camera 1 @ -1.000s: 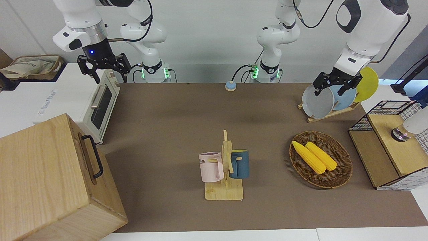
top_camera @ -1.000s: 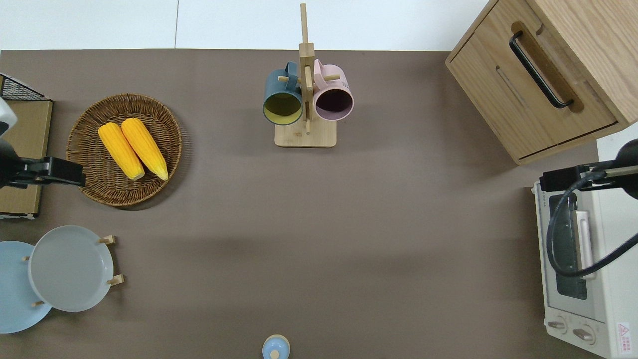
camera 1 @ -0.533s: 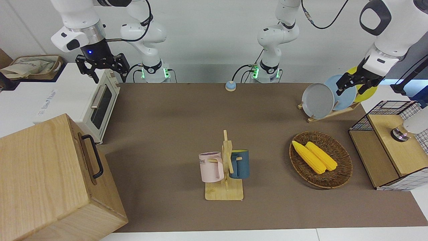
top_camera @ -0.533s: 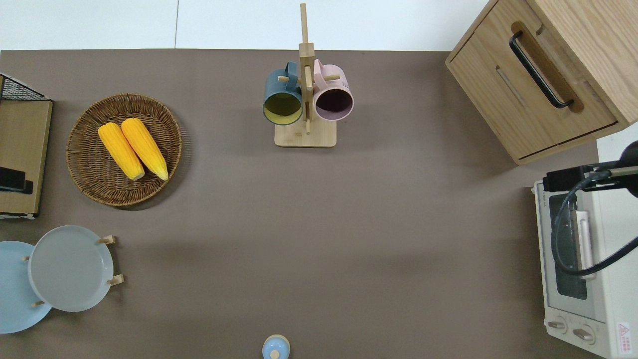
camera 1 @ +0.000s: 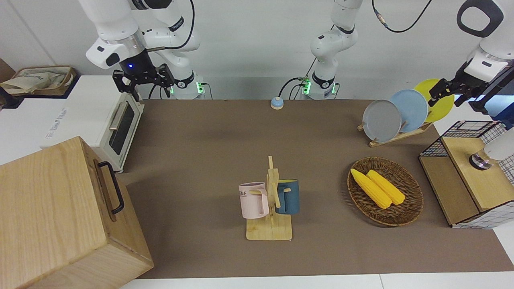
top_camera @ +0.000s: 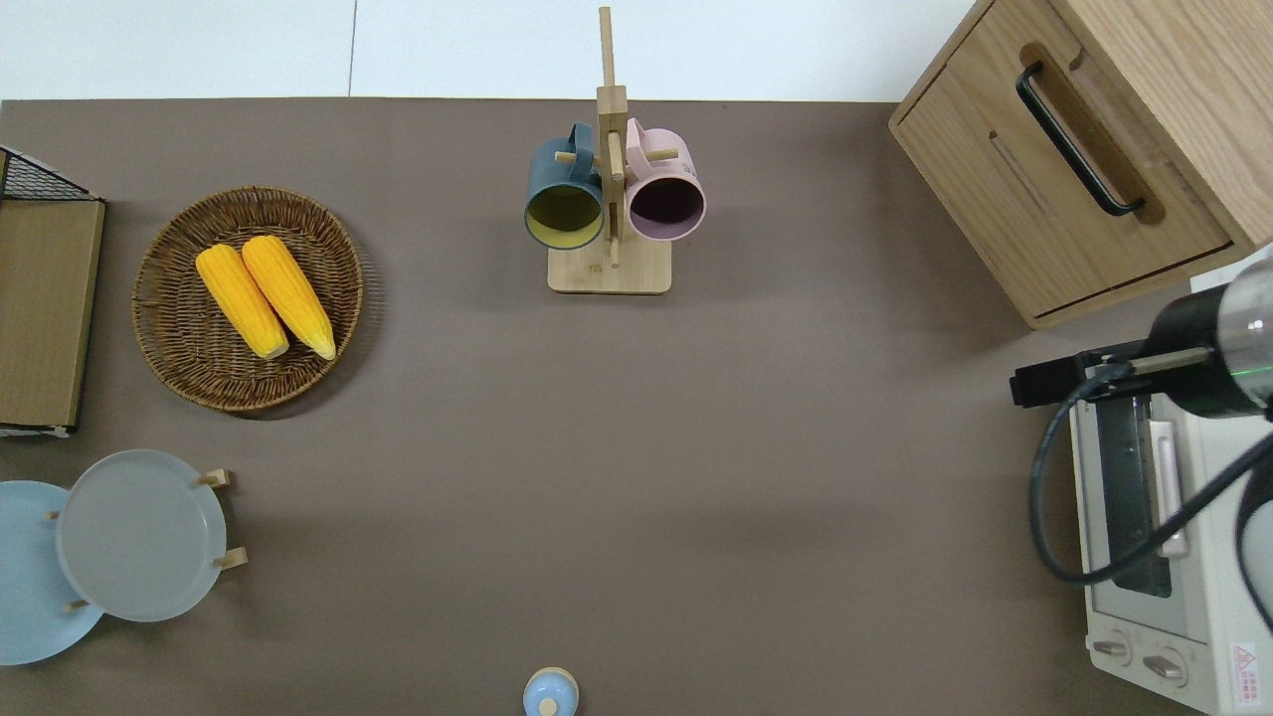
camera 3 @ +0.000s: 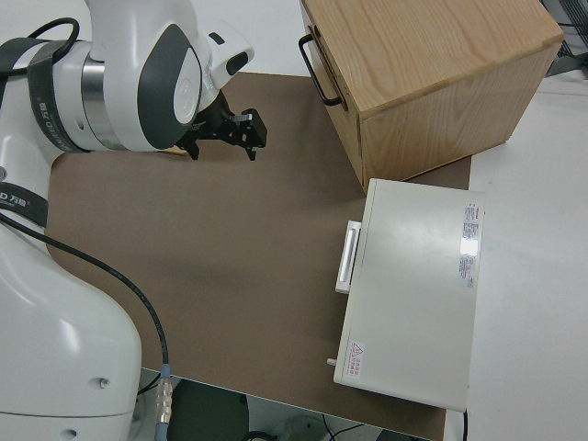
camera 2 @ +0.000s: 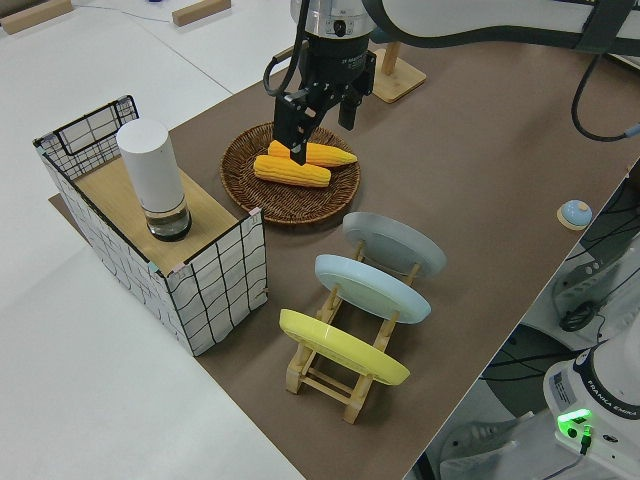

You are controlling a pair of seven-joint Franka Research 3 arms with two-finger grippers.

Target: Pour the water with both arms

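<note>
Both arms are up in the air with nothing held. My right gripper (camera 1: pixel 144 90) (top_camera: pixel 1044 381) (camera 3: pixel 223 140) is open over the table's edge, beside the white toaster oven (top_camera: pixel 1159 557). My left gripper (camera 1: pixel 445 93) (camera 2: pixel 322 135) is open and high up at the left arm's end of the table; it is outside the overhead view. A pink mug (camera 1: pixel 253 200) and a blue mug (camera 1: pixel 288 196) hang on a wooden mug stand (camera 1: pixel 270 230). A white cylinder (camera 2: pixel 150 180) stands on the wire box's wooden shelf (camera 2: pixel 115 190). No water shows.
A wooden cabinet (camera 1: pixel 60 216) with a black handle stands beside the toaster oven. A wicker basket (camera 1: pixel 405 214) holds two corn cobs (camera 1: pixel 377 188). Three plates stand in a wooden rack (camera 2: pixel 330 375). A small blue knob (camera 1: pixel 276 103) lies close to the robots.
My right gripper has moved from over the toaster oven toward the table. My left gripper has swung away from the plates toward the table's end and out of the overhead view.
</note>
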